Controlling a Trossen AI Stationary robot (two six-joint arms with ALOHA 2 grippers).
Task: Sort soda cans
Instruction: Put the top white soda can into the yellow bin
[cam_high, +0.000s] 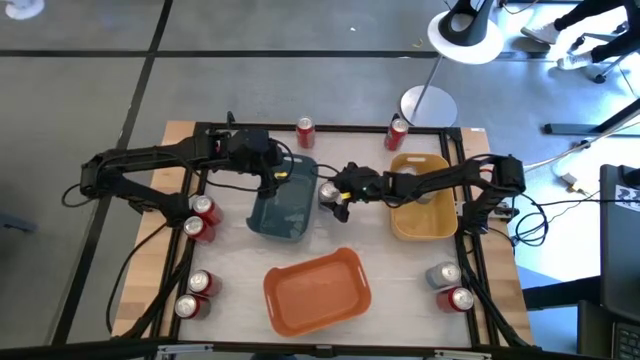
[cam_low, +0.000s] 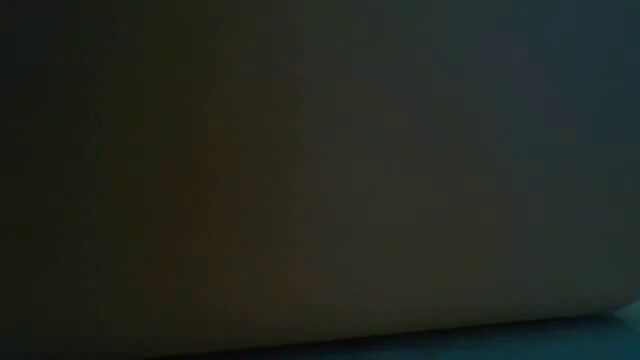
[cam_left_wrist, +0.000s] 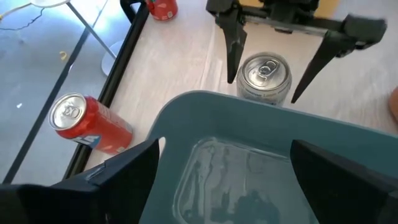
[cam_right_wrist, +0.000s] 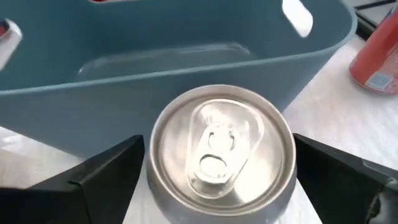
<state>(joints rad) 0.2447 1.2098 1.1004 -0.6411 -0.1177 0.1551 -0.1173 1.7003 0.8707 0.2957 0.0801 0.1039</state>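
Now the right gripper (cam_high: 334, 197), fingers spread wide and gripping nothing, straddles an upright silver can (cam_right_wrist: 222, 151) just beside the blue-grey bin (cam_high: 283, 205) near mid-table (left gripper (cam_left_wrist: 217, 180) hovers open over that bin), so closing on it comes next.

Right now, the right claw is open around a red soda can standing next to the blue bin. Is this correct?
Not quite: the can is silver-grey, not red. The right wrist view shows the silver-grey soda can standing between the open fingers of the right claw, next to the blue bin. The left wrist view shows the same.
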